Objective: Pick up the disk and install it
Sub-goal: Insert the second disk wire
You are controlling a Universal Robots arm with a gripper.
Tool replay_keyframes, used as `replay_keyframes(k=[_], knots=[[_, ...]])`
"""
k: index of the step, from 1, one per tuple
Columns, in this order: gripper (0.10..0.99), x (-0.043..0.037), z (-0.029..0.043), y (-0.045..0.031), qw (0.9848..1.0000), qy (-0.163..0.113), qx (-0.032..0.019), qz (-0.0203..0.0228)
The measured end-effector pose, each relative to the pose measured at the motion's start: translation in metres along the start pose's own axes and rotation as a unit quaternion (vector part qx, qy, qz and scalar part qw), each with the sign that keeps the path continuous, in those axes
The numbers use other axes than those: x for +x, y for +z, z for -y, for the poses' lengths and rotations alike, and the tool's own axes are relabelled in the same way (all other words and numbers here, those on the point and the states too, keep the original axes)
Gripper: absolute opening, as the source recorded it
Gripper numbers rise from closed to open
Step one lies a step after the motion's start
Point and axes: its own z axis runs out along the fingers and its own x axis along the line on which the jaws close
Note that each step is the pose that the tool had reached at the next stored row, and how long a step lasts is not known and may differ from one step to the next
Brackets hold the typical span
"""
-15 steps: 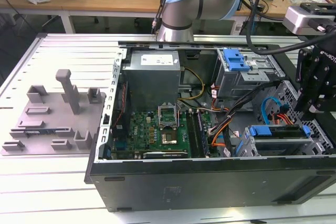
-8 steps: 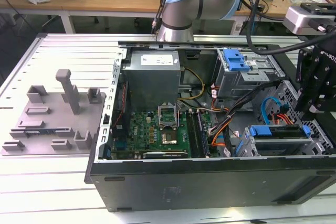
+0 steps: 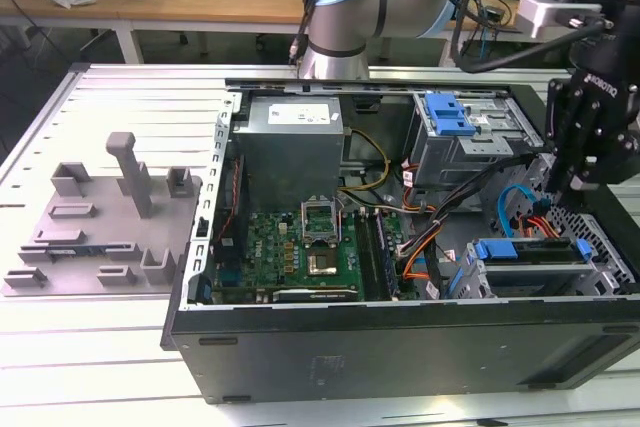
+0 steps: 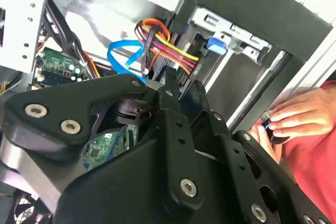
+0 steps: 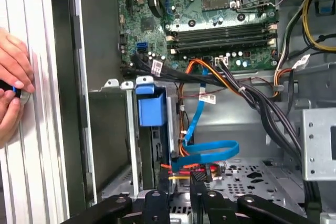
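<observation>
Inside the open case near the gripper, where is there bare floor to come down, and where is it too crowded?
In the first wrist view, the perforated grey metal case floor lies bare between the looped blue flat cable and the grey drive cage wall. It is crowded by the blue plastic bay latch and the black cable bundle. The black gripper hangs there.

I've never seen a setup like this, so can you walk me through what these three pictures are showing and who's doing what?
The exterior view shows a robot arm over an opened computer case on a slatted metal table. Beside the case lies a grey plastic tray with upright posts. The arm's black gripper hangs inside the case, near a blue-framed disk sitting in its bay. The two wrist views look from cameras on the arm: they show the motherboard, a blue cable and the gripper's linkage. A person's hand rests outside the case.
</observation>
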Motion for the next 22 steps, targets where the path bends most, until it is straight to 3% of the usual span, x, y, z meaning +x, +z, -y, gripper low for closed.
replay_keyframes(k=[2, 4, 6, 14, 22], knots=[[0.302, 0.0041, -0.0048, 0.0013, 1.0, 0.0, -0.0001, 0.0006], [0.302, 0.0085, -0.005, 0.0032, 1.0, 0.0, -0.0007, 0.0077], [0.302, 0.0084, -0.0053, 0.0041, 1.0, 0.0, -0.0008, 0.0096], [0.302, 0.0083, -0.0054, 0.0047, 0.9999, 0.0, -0.0009, 0.0105], [0.302, 0.0086, -0.0088, 0.0053, 0.9998, 0.001, -0.0045, 0.0171]])
